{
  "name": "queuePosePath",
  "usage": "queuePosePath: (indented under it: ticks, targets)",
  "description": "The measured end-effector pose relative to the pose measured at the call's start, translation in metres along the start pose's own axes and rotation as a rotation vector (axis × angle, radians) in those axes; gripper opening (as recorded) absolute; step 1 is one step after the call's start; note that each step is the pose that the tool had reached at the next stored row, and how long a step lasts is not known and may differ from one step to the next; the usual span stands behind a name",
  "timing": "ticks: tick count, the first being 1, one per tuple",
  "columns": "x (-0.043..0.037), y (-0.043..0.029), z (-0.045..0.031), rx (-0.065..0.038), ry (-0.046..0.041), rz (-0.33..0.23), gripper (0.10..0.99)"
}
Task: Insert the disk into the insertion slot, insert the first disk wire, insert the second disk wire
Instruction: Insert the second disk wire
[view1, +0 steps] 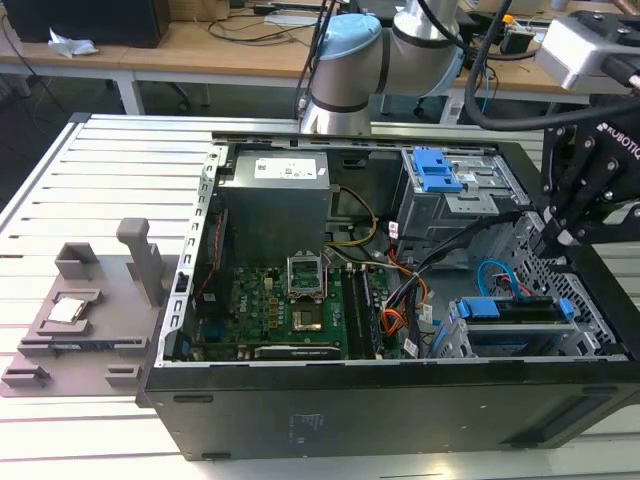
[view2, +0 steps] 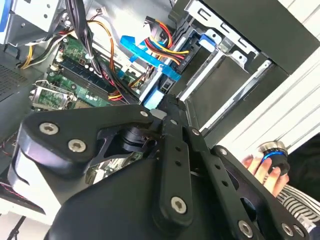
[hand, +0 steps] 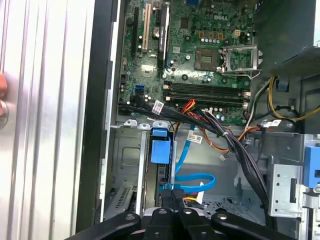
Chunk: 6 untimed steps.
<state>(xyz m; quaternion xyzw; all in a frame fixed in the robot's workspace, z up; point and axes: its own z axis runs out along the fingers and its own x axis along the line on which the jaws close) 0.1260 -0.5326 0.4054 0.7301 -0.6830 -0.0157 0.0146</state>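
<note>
Claw: the claw (view1: 566, 237) hangs over the drive end of the open computer case (view1: 400, 400), at the exterior view's right; in the first wrist view its fingers (hand: 172, 197) stand pressed together, with nothing pinched at their tips.
Disk: the disk (view1: 510, 312) lies in the insertion slot (view1: 470, 345), its blue caddy edge showing, so the insertion looks done.
Wire: a blue flat cable (hand: 192, 180) loops just beside the fingertips, near the disk's rear edge.
Step in hand, as I judge it: seating a disk wire. Doing it well means holding the plug square to the port and pushing straight, clear of the black cable bundle (hand: 235, 145).
Exterior view: places the arm and a grey fixture (view1: 90, 300) on the slatted surface (view1: 60, 180).
Second wrist view: a person's hand (view2: 267, 167) at a blue-ringed knob (view2: 274, 152) outside the case.
First wrist view: the motherboard (hand: 200, 55) and the fingertip region.
</note>
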Motion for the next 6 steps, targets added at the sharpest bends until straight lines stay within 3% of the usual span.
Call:
queuePosePath:
  ticks: [6]
  targets:
    - [0.0000, 0.0000, -0.0004, 0.000, 0.0002, 0.000, 0.106]
